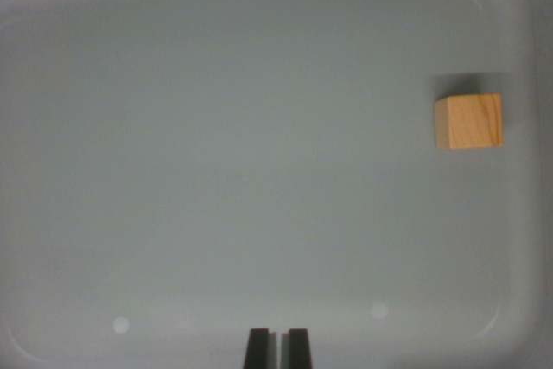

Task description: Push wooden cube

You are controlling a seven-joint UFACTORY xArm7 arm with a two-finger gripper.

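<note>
The wrist view is looking straight down into a shallow pale grey plastic tray (52, 213) with rounded corners, whose raised rim is running along the top and down the wrist view's right. A small light-brown wooden cube (468, 121) is sitting on the tray floor close to the wrist view's right wall, in the upper half of the picture, its top face showing warm grain and a paler side face turning toward the wrist view's left. A soft shadow is falling just above it.

The black gripper (277, 347) is peeking in at the bottom edge, near the middle, with only the tips of its two fingers (257, 347) showing. The jaws are standing nearly together, with just a thin sliver of grey between them, and they are grasping nothing. The cube is lying well apart from them, up and toward the wrist view's right

Two faint pale spots are glinting on the tray floor near the bottom
</note>
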